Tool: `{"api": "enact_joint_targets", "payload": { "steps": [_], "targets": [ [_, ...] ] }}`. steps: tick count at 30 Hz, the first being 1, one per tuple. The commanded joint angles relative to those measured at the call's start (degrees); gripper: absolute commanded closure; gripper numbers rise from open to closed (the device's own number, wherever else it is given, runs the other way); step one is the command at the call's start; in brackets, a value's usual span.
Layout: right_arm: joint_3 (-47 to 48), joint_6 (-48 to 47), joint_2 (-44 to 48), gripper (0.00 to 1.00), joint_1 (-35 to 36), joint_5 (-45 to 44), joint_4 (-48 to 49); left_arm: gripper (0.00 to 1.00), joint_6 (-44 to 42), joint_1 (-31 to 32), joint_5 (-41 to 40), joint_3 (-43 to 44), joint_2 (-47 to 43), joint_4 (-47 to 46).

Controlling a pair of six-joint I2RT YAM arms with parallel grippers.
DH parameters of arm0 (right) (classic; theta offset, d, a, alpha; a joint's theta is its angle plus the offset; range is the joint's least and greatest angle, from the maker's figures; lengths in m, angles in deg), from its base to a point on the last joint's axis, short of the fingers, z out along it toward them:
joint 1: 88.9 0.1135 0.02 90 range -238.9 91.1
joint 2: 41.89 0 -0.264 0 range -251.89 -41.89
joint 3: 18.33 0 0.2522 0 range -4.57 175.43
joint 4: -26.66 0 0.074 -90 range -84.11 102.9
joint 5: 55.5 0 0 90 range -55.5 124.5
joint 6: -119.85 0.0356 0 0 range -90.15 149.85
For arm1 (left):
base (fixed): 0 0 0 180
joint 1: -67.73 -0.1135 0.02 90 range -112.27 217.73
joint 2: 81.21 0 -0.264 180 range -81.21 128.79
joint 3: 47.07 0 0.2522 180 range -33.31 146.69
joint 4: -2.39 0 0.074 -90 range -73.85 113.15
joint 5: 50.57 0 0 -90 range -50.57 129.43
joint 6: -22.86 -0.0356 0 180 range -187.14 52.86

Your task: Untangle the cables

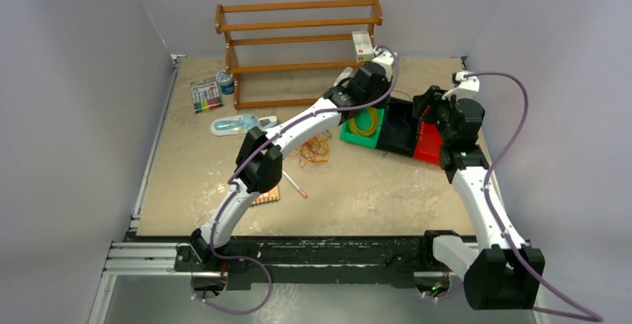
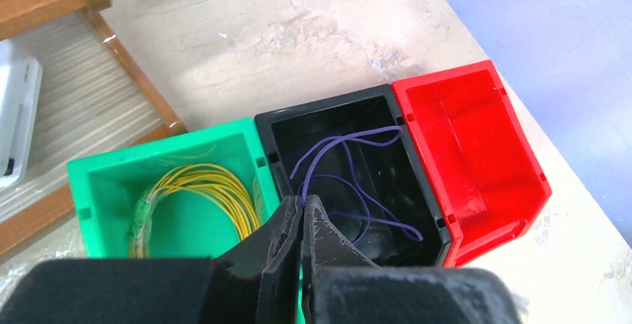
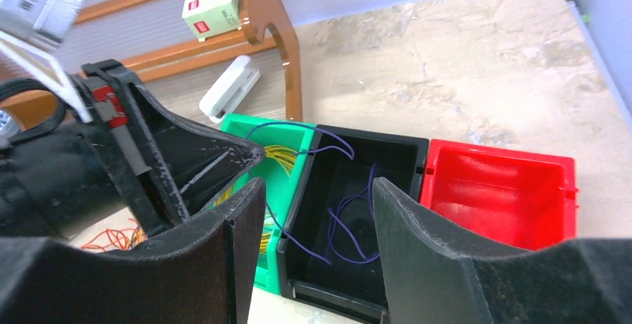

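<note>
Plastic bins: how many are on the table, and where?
3, in a row: the green bin with the yellow cable, the black bin in the middle with the dark blue cable, the red bin on the right. None looks hidden.

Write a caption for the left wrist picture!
Left gripper shut on dark blue cable over black bin; yellow cable in green bin; red bin beside.
</note>
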Motion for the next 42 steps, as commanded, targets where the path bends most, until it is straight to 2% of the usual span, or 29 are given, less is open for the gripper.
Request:
{"api": "enact_joint_targets", "payload": {
  "steps": [1,13,21,29,38,42],
  "targets": [
    [-1.4,0.5,4.7,0.42,-0.2,-5.8,-1.2,1.0,-2.7,2.0,-1.1,6.0,3.0,1.1],
    [-2.5,-0.6,7.7,0.42,-0.2,-6.7,-3.1,1.0,-2.6,3.1,-0.7,9.9,8.3,1.8],
    [-3.6,-0.2,7.1,0.42,-0.2,-4.8,-1.9,0.68,-2.9,3.1,-1.0,9.0,5.3,2.5],
    [-3.9,-0.1,6.9,0.41,-0.2,-3.3,-0.7,0.53,-2.7,3.1,-3.8,3.7,-2.3,1.9],
    [-5.3,-0.6,6.0,0.41,-0.2,2.2,3.4,0.52,-2.7,2.9,-12.5,-9.2,-13.8,-1.0],
    [-6.0,0.5,5.7,0.4,-0.2,1.9,4.9,0.53,-2.4,2.9,-15.0,-14.7,-17.3,-0.5]
  ]
}}
